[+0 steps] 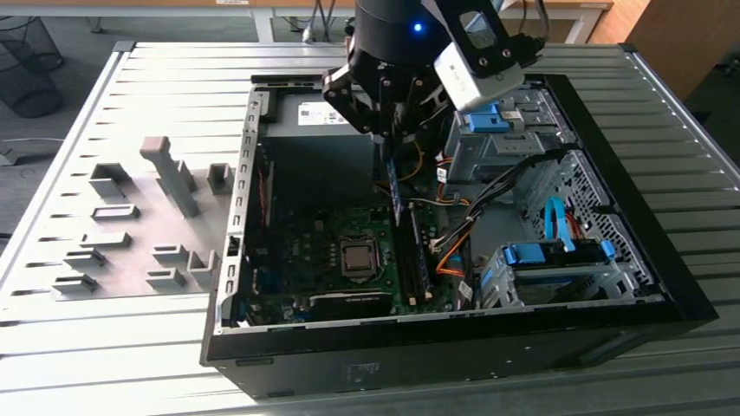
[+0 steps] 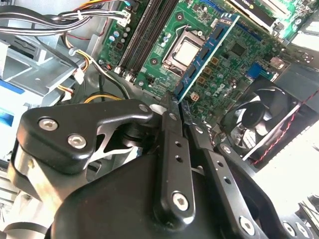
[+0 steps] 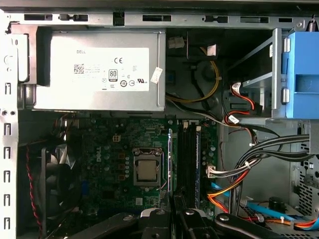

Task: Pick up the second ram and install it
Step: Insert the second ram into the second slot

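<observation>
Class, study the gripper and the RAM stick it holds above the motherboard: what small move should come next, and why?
Probably a slow descent with a slight sideways correction. The gripper is shut on the second ram, held edge-on above the motherboard, beside the black slots and not yet seated.

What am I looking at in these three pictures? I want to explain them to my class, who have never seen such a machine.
A robot arm reaches into an open computer case lying on a slatted metal table. The exterior view is taken from off the arm; both wrist views come from cameras riding near its end effector. The end effector is shut on the second ram, a narrow blue-green memory stick, held over the motherboard beside the black slots. Grey fixture blocks stand on the table.
</observation>
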Tool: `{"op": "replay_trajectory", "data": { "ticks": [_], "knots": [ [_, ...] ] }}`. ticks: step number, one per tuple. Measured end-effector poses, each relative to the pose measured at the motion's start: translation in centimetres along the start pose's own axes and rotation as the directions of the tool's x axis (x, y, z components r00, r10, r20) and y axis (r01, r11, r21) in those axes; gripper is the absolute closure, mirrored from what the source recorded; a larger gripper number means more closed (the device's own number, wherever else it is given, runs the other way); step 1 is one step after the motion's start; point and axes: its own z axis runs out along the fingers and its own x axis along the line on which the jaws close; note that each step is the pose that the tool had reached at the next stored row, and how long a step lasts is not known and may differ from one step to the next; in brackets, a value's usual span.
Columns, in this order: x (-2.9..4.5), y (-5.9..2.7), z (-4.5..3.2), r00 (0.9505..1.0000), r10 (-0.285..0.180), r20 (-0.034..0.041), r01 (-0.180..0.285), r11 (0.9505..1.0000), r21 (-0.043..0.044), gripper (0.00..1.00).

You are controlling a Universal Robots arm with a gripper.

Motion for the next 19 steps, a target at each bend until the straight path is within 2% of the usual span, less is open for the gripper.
{"op": "replay_trajectory", "data": {
  "ticks": [12,19],
  "knots": [
    [0.00,0.01,1.09,1.0000,0.000,0.0000,0.000,1.0000,0.0003,0.86],
    [0.00,0.01,1.16,1.0000,0.000,0.0000,0.000,1.0000,0.0003,0.86]
  ]
}}
